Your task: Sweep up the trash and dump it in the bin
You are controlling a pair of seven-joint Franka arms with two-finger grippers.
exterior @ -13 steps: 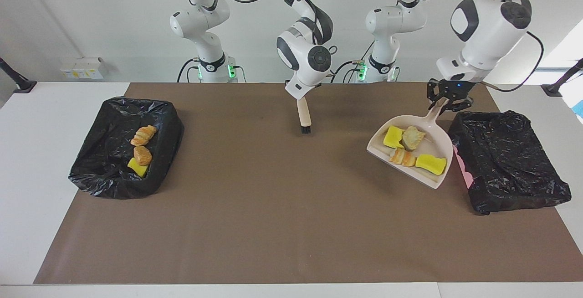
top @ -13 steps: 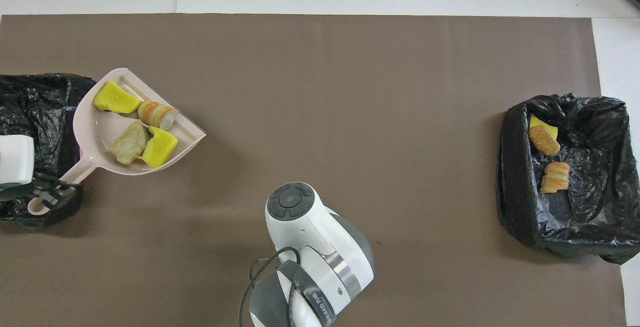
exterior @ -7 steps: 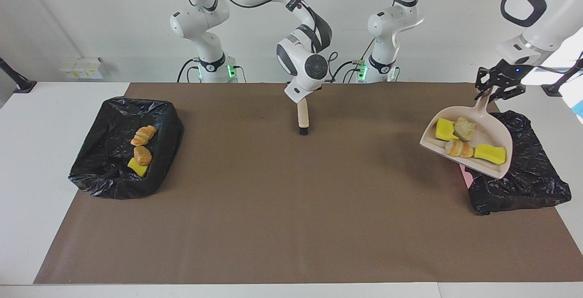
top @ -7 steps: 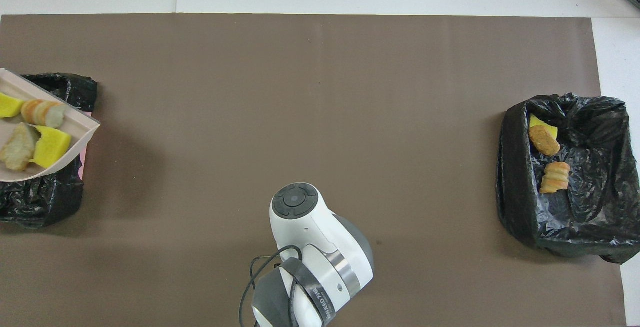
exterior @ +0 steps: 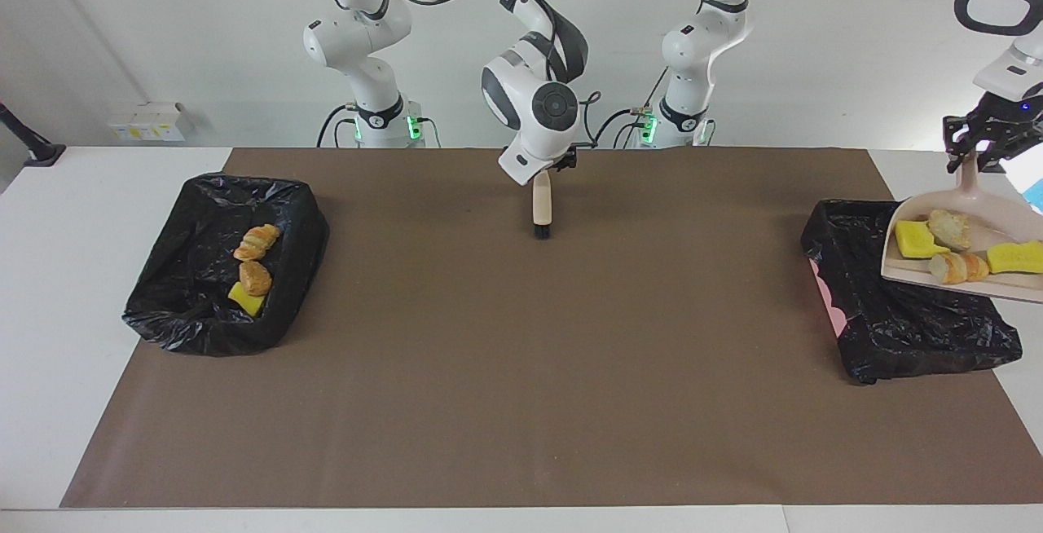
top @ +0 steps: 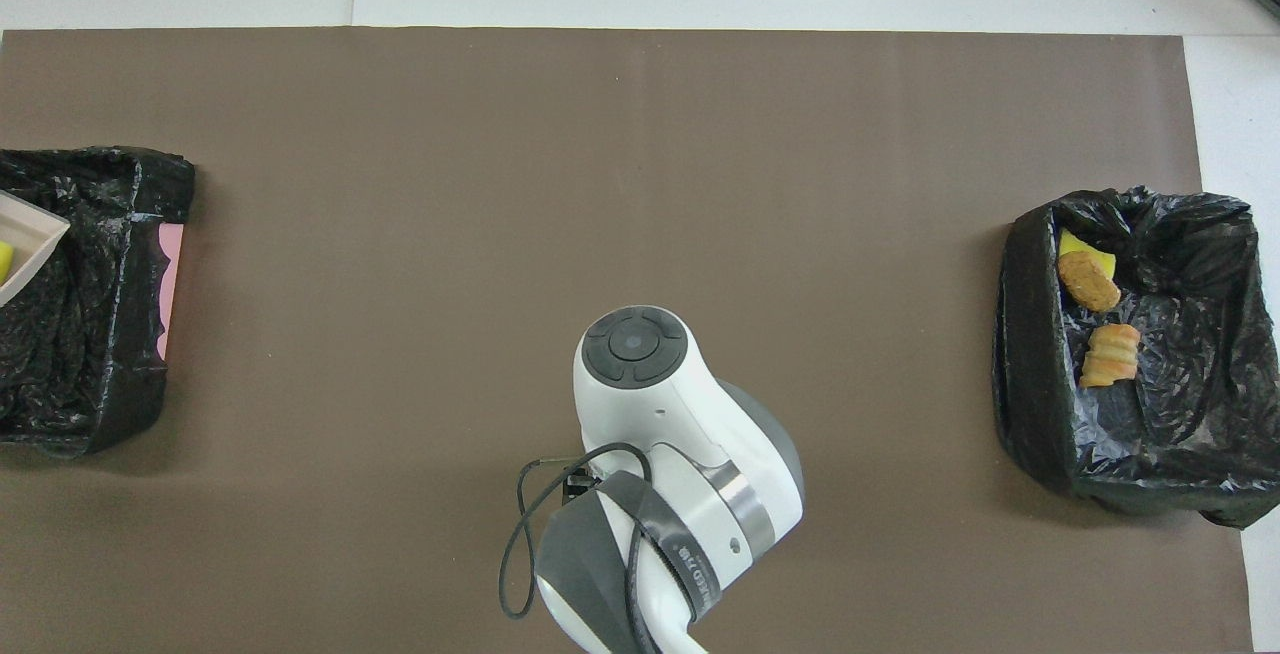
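Facing view first: we see the left gripper (exterior: 975, 156) clamped shut on the handle of the beige dustpan (exterior: 1002, 219), handle pointing up, pan raised in the air over the black-lined bin (exterior: 896, 321) at the left arm's end of the table (exterior: 81, 215)

Four pieces of trash lie in the pan: a yellow sponge chunk (exterior: 914, 238) touching a tan bread piece (exterior: 949, 227), a striped bread roll (exterior: 960, 266) just beside them, and a second yellow chunk (exterior: 1017, 256) next to the roll

We see no scraps inside that bin; the pan hides part of it

The right gripper (exterior: 544, 170) is over the middle of the brown mat (exterior: 521, 370), near the robots' edge. The brush (exterior: 541, 205) is right under it, close to the mat or touching it; we cannot tell which. We cannot tell whether this gripper is open or closed, or whether it has the brush

The second bin (exterior: 187, 297) sits at the right arm's end of the table. It holds three more scraps: a croissant-like piece (exterior: 257, 241), a brown bread chunk (exterior: 255, 276) and a yellow sponge bit (exterior: 244, 298) touching that chunk

In the overhead view only a corner of the pan shows, over the first bin. The right arm's wrist covers the brush
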